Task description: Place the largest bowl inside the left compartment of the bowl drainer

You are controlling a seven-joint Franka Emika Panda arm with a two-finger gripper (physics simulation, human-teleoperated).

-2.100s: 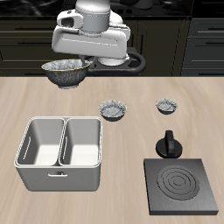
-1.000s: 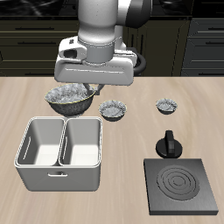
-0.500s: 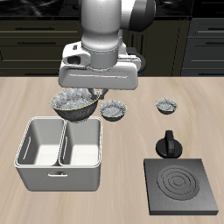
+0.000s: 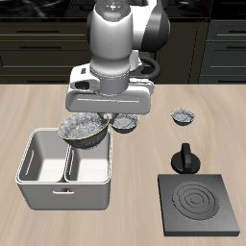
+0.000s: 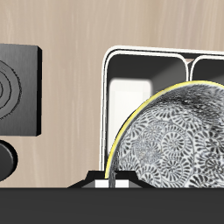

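My gripper (image 4: 100,117) is shut on the rim of the largest bowl (image 4: 83,130), a grey-white speckled bowl with a smooth rim. I hold it just above the back edge of the light grey bowl drainer (image 4: 38,192). The bowl hangs mostly over the left compartment (image 4: 92,163) and slightly over the centre wall. In the wrist view the bowl (image 5: 175,140) fills much of the frame, with my fingertips (image 5: 103,182) pinching its yellowish rim. The drainer's rim (image 5: 144,52) and the left compartment's floor (image 5: 129,94) show behind it.
Two smaller patterned bowls stand behind the drainer, one (image 4: 128,122) partly hidden by my hand and one (image 4: 184,117) farther off. A dark square stove plate (image 4: 199,204) sits near the front edge, with a black knob (image 4: 184,159) behind it. Both show in the wrist view (image 5: 17,92).
My gripper has carried the largest bowl from the table's back toward the front and lowered it, from beside the drainer's back to just over its left compartment.
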